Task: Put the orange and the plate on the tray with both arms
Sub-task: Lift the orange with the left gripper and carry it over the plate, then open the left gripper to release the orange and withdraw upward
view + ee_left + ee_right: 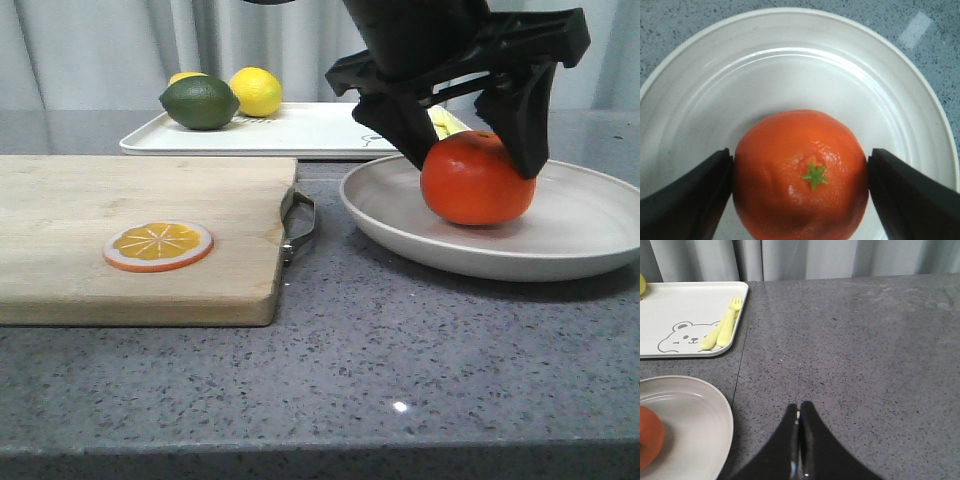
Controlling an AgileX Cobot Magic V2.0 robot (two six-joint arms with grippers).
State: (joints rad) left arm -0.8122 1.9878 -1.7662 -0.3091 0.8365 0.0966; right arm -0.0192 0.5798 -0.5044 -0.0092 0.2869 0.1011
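The orange (478,190) rests in the off-white plate (590,225) at the right of the table. My left gripper (475,167) comes down over it, and in the left wrist view both black fingers (700,195) press against the sides of the orange (800,170), above the plate (790,65). The white tray (300,130) lies behind the plate. In the right wrist view my right gripper (800,407) is shut with nothing in it, over bare table beside the plate (695,425); the tray (685,305) with the bear drawing is beyond. The front view does not show the right gripper.
A wooden cutting board (130,230) with a metal handle (300,225) fills the left, an orange slice (158,245) lying on it. A green lime (200,103) and a yellow lemon (256,90) sit on the tray's left end. Yellow forks (722,327) lie at its right edge.
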